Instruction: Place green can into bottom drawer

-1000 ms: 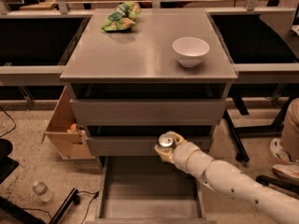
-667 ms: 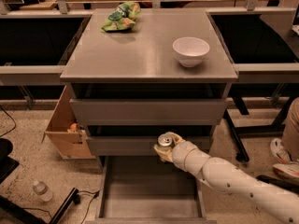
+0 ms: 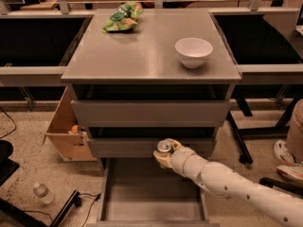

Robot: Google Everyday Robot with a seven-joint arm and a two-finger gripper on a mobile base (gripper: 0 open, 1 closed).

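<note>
My gripper [image 3: 163, 154] is shut on the green can [image 3: 164, 147], whose silver top with pull tab shows from above. It holds the can upright in front of the middle drawer's front, above the back end of the bottom drawer [image 3: 142, 202]. The bottom drawer is pulled out towards the camera, a long shallow grey tray with a bare floor. My white arm reaches in from the lower right.
A white bowl [image 3: 193, 51] and a green and yellow snack bag [image 3: 122, 18] sit on the cabinet top [image 3: 142, 56]. A cardboard box [image 3: 66, 129] stands left of the cabinet. A plastic bottle [image 3: 42, 193] lies on the floor. A person's shoe [image 3: 288, 154] is at the right.
</note>
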